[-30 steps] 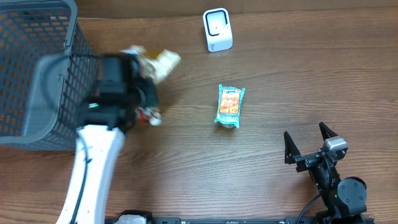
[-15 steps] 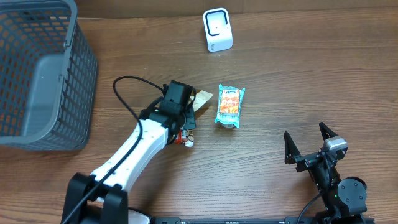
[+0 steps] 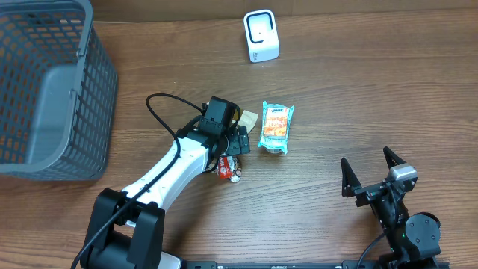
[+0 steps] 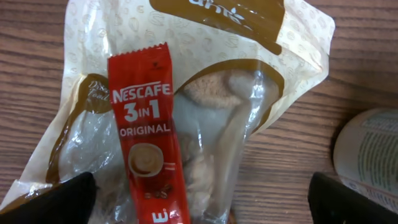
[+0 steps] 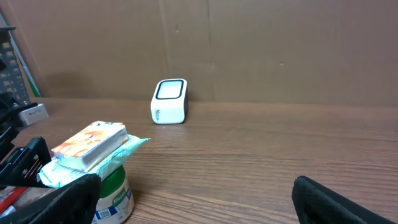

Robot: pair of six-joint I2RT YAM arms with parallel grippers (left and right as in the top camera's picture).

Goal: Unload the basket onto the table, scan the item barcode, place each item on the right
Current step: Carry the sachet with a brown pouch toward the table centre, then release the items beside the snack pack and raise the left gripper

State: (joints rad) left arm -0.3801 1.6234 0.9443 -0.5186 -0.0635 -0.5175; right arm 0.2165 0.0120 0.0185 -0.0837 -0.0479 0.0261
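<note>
Overhead: sachet [image 3: 227,167] beneath end effector [image 3: 233,148] (left)

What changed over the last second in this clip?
The left gripper swung right from the basket to beside the teal packet, then opened, letting go of the snack bag and coffee sachet onto the table. The right gripper, scanner, basket and teal packet stayed put.

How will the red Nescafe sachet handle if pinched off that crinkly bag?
Nescafe sachet: thin, flat stick, so probably light and bends easily. Glossy film, likely slippery. It lies on the clear-windowed snack bag, which looks soft, so it may slide or sink under a push.
</note>
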